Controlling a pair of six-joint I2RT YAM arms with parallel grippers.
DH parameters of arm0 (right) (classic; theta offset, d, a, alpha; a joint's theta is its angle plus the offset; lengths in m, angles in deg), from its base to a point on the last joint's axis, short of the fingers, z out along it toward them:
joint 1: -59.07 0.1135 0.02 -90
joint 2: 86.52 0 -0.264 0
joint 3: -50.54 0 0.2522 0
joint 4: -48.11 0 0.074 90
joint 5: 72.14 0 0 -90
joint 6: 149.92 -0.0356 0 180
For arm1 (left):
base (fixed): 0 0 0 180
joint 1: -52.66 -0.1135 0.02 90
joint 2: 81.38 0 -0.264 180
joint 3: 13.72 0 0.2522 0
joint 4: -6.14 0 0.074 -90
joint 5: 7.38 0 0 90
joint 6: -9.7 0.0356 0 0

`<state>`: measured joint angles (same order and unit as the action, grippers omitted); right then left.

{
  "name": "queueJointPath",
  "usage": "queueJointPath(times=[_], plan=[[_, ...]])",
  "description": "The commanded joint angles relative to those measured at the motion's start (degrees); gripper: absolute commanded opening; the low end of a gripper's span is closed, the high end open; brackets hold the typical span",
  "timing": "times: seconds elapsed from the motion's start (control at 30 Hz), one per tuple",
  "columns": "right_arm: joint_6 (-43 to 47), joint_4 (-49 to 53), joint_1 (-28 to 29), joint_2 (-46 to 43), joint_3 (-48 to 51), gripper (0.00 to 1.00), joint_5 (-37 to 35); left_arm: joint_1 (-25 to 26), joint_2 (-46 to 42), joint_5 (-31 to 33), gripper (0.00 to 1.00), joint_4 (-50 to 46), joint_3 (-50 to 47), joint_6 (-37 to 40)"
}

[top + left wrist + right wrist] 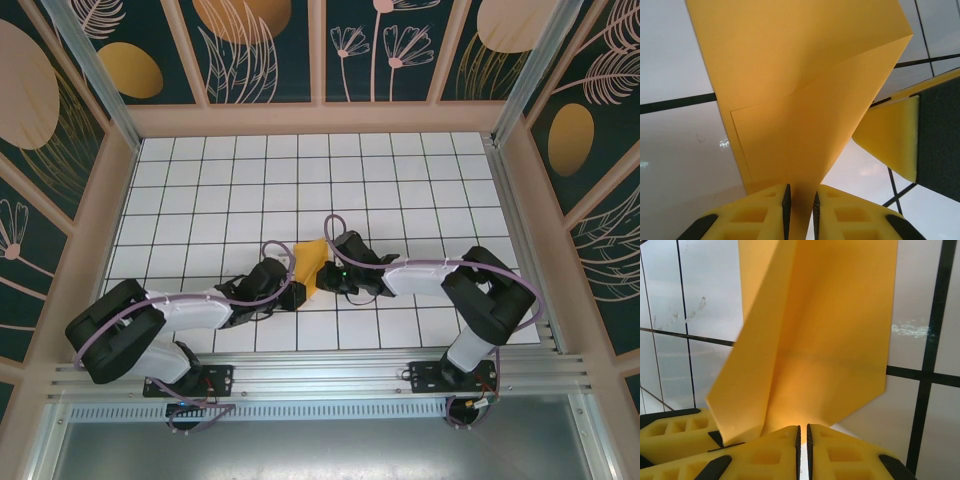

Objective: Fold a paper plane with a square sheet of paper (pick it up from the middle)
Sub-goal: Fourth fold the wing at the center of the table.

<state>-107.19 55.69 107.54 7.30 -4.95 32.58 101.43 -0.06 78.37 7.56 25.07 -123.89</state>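
Tiled table [200, 180] spreads wide beyond edges of creased paper [310, 262]

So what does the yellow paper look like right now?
The paper is thin, plain and orange-yellow. It is already folded into overlapping flaps with sharp creases and narrows toward one end. It is near the middle of the white grid table, between the two arms. One narrow end runs between the fingers of the left gripper, and the right gripper is slightly open at another edge.
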Motion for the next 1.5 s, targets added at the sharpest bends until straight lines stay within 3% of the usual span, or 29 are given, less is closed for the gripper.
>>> queueJointPath(times=[0.0,0.63,0.83,1.13,1.47], plan=[[-0.2,-2.2,0.0,1.3,-0.1,0.16,1.3,0.7,1.8,3.3,0.19,-5.3,2.5,2.2],[-0.2,-4.3,0.2,4.4,-0.9,0.13,3.7,1.3,2.9,2.1,0.25,-3.8,4.7,0.1],[-0.7,-4.5,0.4,5.1,-0.8,0.12,3.4,1.2,3.1,3.0,0.21,-4.0,5.0,-0.3],[-0.7,-4.2,0.5,5.3,-0.8,0.12,3.5,1.2,3.2,3.4,0.24,-4.4,6.0,0.3],[-0.5,-3.5,0.5,5.6,-1.4,0.12,3.2,1.2,2.5,4.7,0.06,-2.5,3.0,-2.4]])
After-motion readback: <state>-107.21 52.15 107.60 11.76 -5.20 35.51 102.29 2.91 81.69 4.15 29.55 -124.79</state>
